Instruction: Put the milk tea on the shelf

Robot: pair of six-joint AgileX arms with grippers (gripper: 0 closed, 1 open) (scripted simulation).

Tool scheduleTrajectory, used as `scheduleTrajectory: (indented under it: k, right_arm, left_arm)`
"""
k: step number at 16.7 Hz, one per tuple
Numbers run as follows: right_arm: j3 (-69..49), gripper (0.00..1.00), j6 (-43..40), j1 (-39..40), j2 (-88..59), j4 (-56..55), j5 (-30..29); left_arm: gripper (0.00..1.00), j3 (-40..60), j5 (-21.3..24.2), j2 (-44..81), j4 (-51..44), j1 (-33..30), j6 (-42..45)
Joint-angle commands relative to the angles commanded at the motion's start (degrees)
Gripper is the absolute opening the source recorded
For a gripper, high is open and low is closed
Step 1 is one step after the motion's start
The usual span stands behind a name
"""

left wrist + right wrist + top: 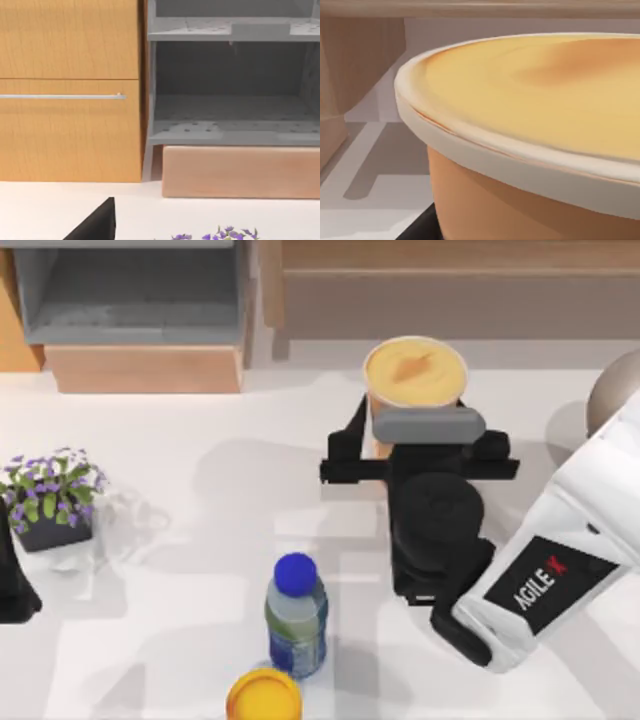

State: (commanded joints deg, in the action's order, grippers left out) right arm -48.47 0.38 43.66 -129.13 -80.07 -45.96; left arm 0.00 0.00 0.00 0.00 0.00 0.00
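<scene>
Currently the milk tea is held upright, clamped in the right hand, just in front of the shelf, whose recess lies straight ahead; left arm parked at worktop's left edge.

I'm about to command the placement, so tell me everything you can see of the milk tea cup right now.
The milk tea is a tall tapered orange-tan cup with a pale rim and a creamy yellow-orange top bearing a darker swirl. It looks upright, in front of the shelf at the far side of the table, right of centre, and not yet in the recess. The right gripper is at its near side, black fingers flanking the body, apparently gripping it. The right wrist view shows rim and wall close up.
</scene>
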Motion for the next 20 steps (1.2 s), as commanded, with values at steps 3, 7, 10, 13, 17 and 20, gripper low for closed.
scheduleTrajectory:
  k: [3,7,10,13,17,20]
  right_arm:
    - [-0.1,0.0,0.1,0.0,-0.2,-0.1,0.0]
    - [-2.1,0.0,-0.1,-0.8,2.1,-0.5,0.7]
    - [-4.4,0.0,-0.4,-2.3,5.4,0.7,2.2]
    - [-6.5,0.0,-0.9,-4.5,9.2,3.6,4.2]
    - [-8.9,0.0,-1.5,-8.6,13.9,9.4,7.6]
    - [-10.6,0.0,-1.7,-12.4,17.1,14.8,10.8]
  left_arm:
    - [1.0,0.0,0.0,0.0,0.0,0.0,0.0]
    - [1.0,0.0,0.0,0.0,0.0,0.0,0.0]
    - [1.0,0.0,0.0,0.0,0.0,0.0,0.0]
    - [1.0,0.0,0.0,0.0,0.0,0.0,0.0]
    - [1.0,0.0,0.0,0.0,0.0,0.0,0.0]
    - [1.0,0.0,0.0,0.0,0.0,0.0,0.0]
